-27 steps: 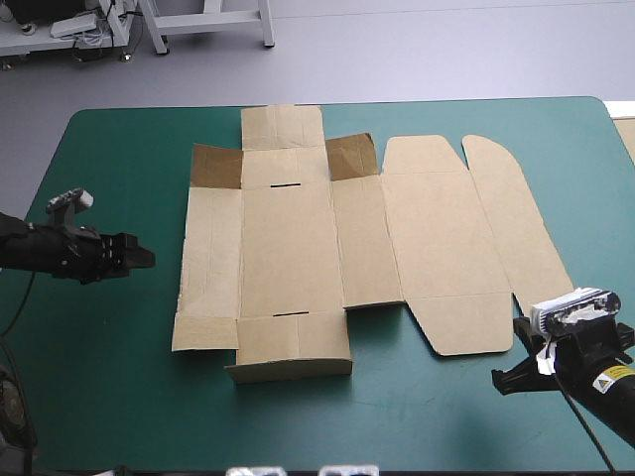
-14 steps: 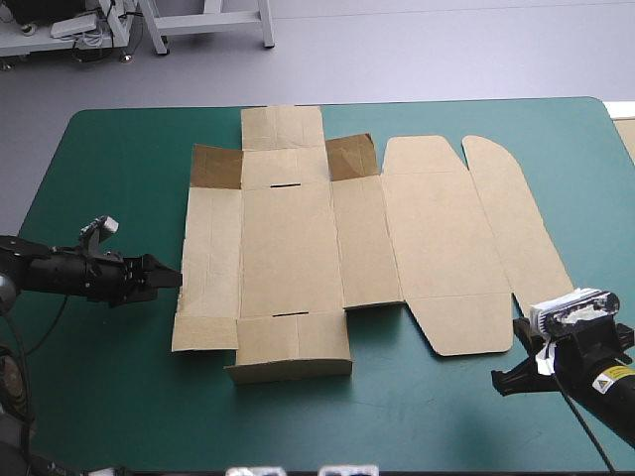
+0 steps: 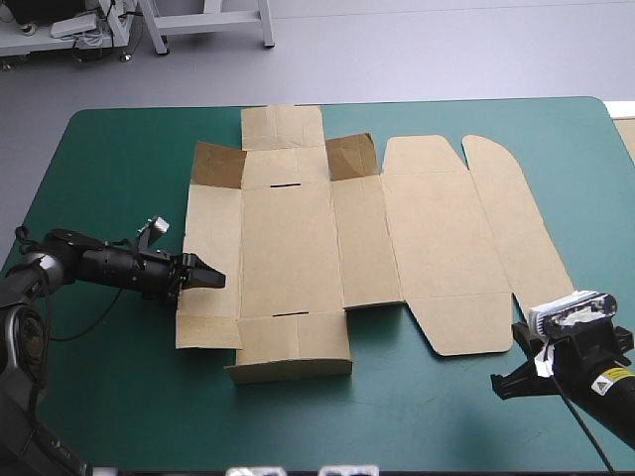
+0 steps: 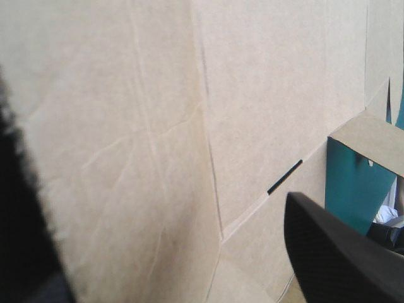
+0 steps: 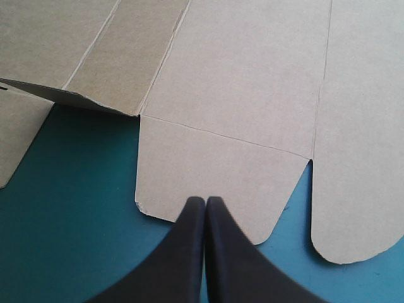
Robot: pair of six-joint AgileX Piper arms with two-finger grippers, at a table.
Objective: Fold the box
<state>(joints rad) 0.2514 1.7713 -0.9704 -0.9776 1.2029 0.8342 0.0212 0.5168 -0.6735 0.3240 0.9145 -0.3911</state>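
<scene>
Currently one brown cut-board box (image 3: 288, 238) lying mostly flat mid-surface on teal-green cover (image 3: 119, 178). Two narrow slots (image 3: 286, 185) in board, two far corner flaps (image 3: 216, 166) tilted up. Two grippers: left gripper (image 3: 203, 279) at box's left flap, jaws wide apart; right gripper (image 3: 501, 382) off near-right corner, jaws pressed together, empty.

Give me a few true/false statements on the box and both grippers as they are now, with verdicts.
1. The right gripper is shut. True.
2. The left gripper is at the right edge of the box. False: it is over the box's left panel.
3. The box lies mostly flat on the teal-green cover. True.
4. The right gripper holds a corner of the box. False: it is shut on nothing, at the box's near-right side.
5. The left gripper is open. True.
</scene>
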